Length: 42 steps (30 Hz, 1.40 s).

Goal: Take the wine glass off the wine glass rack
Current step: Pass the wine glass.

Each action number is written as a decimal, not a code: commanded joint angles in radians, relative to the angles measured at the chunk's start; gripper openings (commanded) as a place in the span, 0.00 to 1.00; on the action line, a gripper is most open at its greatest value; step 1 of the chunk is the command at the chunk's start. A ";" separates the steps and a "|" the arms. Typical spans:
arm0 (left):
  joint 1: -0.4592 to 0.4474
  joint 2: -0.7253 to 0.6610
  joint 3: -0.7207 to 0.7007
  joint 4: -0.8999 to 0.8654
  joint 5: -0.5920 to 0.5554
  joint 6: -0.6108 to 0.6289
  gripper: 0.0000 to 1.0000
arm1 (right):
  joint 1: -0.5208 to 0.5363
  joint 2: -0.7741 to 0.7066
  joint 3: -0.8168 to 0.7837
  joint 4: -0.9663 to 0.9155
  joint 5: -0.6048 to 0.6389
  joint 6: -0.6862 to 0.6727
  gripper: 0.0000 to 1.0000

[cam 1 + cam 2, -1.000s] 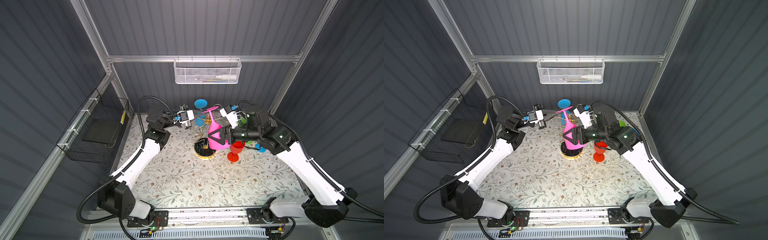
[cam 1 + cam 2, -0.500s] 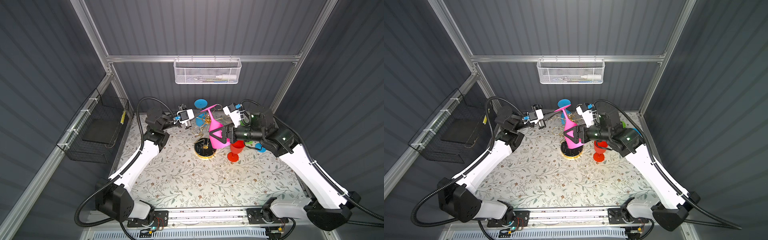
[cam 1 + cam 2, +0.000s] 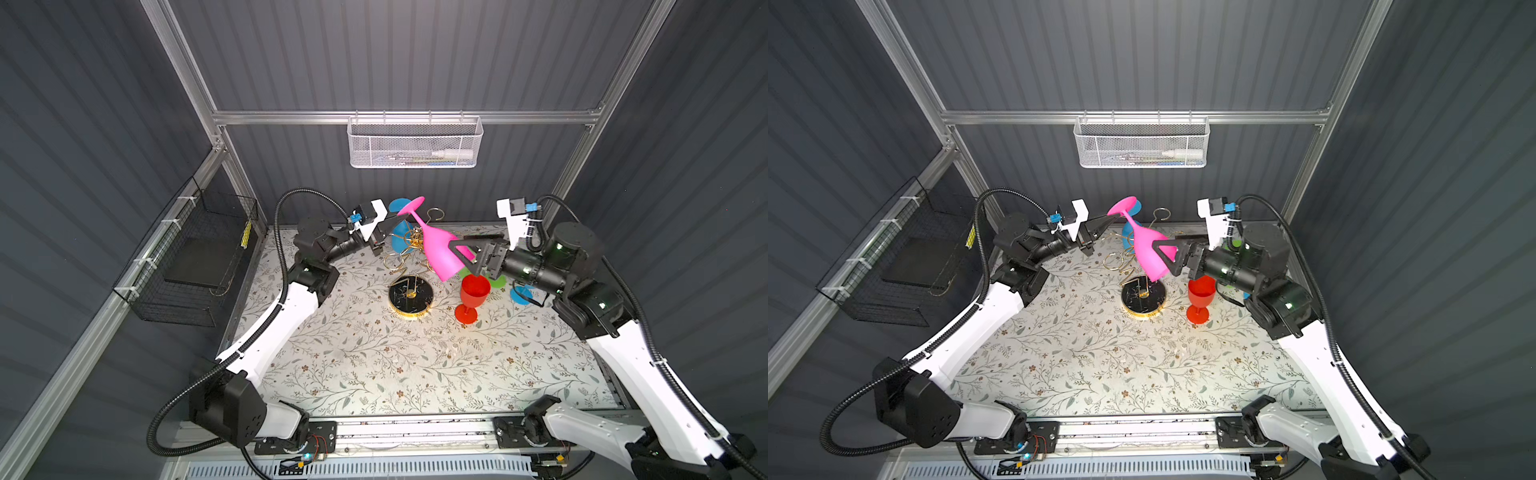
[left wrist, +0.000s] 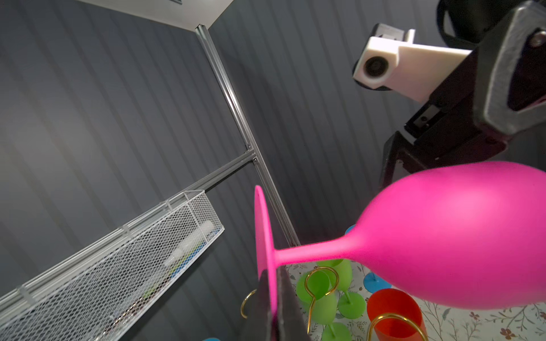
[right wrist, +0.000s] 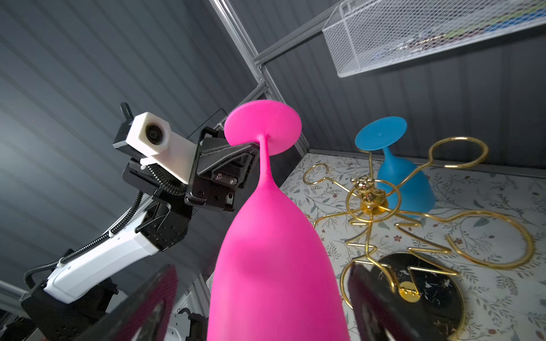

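My left hand (image 3: 392, 220) is pinched shut on the foot of the pink wine glass (image 3: 442, 249). The glass hangs tilted in the air, clear of the wine glass rack (image 3: 401, 299) and just above it. My right hand (image 5: 260, 295) stands wide, a finger either side of the bowl; whether one pad grazes the bowl I can't quite tell from the right wrist view. So I judge the whole weight rides on a thin edge grip. The bowl could swing or slip out and drop onto the gold arms or the red glass (image 3: 473, 291) standing below. Drawing my right hand away carelessly could clip that red rim, or nudge the bowl and twist it loose.
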<state>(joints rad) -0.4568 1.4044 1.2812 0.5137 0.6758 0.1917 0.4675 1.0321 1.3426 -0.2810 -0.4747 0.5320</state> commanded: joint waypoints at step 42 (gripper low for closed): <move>-0.003 -0.083 -0.042 -0.208 -0.230 -0.472 0.00 | -0.018 0.082 0.006 0.076 0.153 0.043 0.32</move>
<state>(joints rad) -0.4568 1.3495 1.2488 0.2981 0.4301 -0.2779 0.4461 1.1034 1.3266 -0.2394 -0.3107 0.5720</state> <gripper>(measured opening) 0.061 0.352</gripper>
